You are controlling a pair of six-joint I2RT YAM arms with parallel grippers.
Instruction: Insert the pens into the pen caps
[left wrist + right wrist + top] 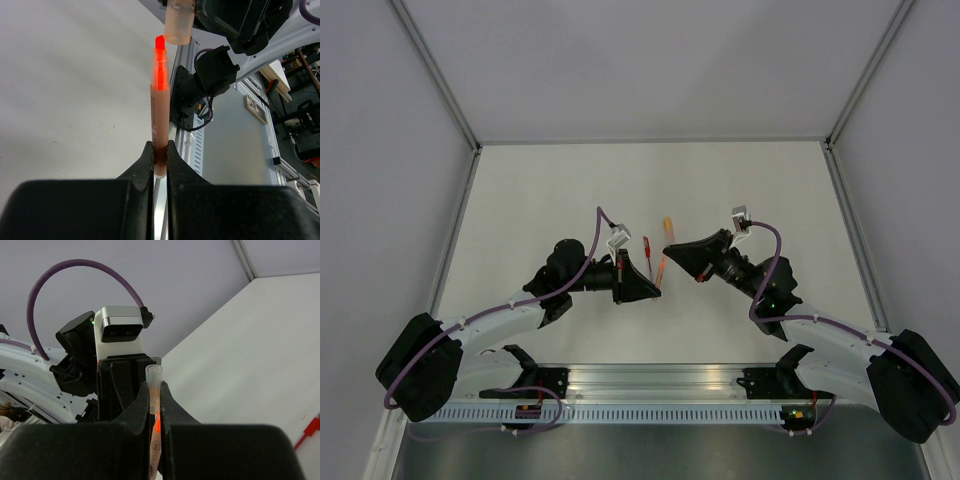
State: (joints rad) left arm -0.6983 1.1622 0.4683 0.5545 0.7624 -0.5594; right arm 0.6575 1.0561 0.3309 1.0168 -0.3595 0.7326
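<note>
Mating step: the left claw (159, 147) is clamped on the orange pen (159, 100), and the right claw (155, 390) pinches the pale cap (178, 22). The tip sits just beside the cap's mouth, so the next move likely needs a sideways nudge, then a straight push.

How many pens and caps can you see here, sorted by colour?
Orange pen: 1
Orange cap: 1
Red pen: 1
Total: 3 in view
</note>
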